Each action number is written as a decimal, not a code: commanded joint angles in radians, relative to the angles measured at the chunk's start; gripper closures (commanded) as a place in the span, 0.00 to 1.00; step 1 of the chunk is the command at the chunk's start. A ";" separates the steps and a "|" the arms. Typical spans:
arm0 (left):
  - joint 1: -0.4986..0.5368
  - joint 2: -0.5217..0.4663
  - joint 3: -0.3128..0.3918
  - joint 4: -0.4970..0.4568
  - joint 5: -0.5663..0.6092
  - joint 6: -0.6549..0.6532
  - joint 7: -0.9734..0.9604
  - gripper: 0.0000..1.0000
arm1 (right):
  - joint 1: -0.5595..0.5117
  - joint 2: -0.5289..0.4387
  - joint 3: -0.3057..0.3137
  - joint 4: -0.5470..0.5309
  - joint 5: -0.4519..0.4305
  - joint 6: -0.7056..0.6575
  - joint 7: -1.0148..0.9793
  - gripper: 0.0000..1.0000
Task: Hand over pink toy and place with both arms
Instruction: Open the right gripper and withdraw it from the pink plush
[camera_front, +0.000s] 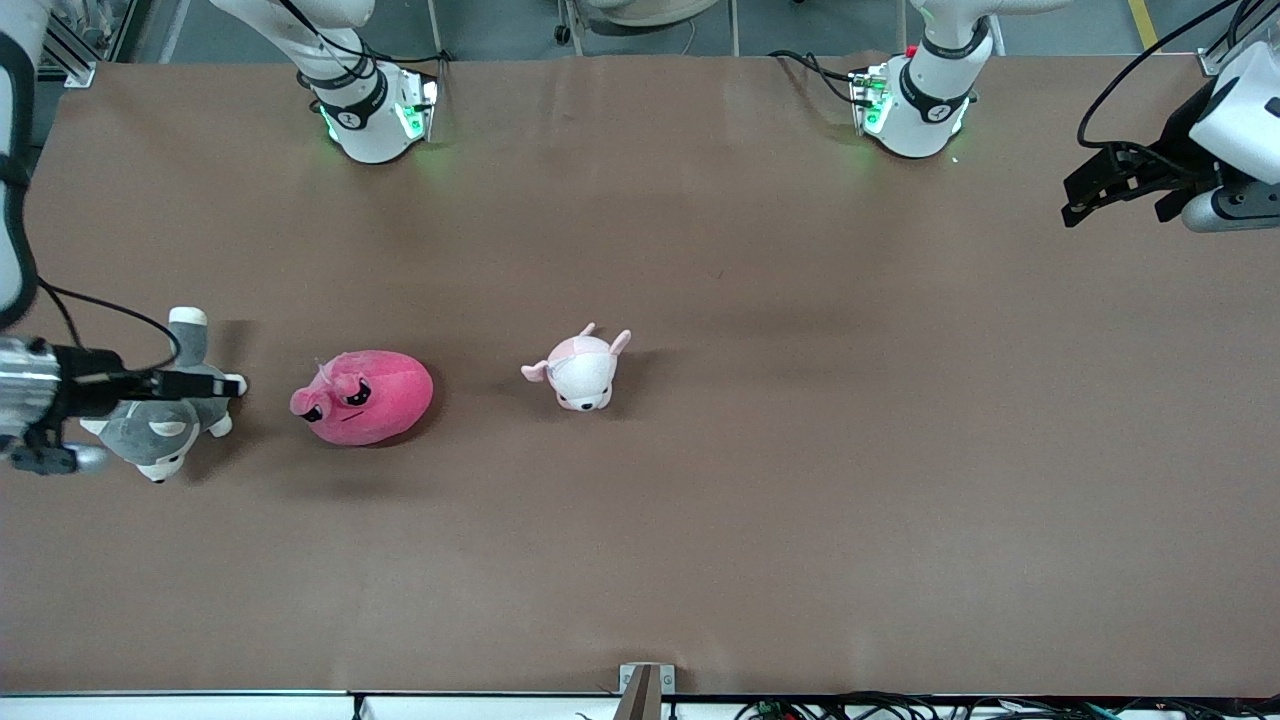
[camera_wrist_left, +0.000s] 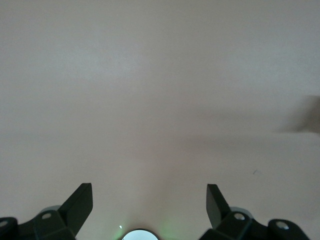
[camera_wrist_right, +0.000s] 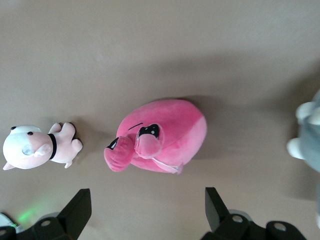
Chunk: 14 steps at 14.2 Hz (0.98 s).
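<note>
Large rounded hot-pink plush blob toy (camera_front: 365, 396) (camera_wrist_right: 159, 134), lighter pink patch on its face, small snout, dark angry eyes. Lies on the brown table toward the right arm's end, face turned toward that end. Sits between a grey-and-white plush dog and a pale pink-and-white plush animal, apart from both. Nothing grips it.
</note>
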 joint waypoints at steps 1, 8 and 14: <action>0.002 -0.022 -0.002 -0.012 0.013 0.010 0.010 0.00 | 0.002 -0.102 0.013 -0.032 -0.119 0.013 0.028 0.00; -0.001 -0.030 -0.002 -0.004 0.011 0.004 0.018 0.00 | 0.079 -0.216 0.012 0.086 -0.400 0.002 0.098 0.00; 0.001 -0.027 -0.002 -0.001 0.005 -0.005 0.019 0.00 | 0.071 -0.321 0.011 -0.074 -0.342 0.055 0.110 0.00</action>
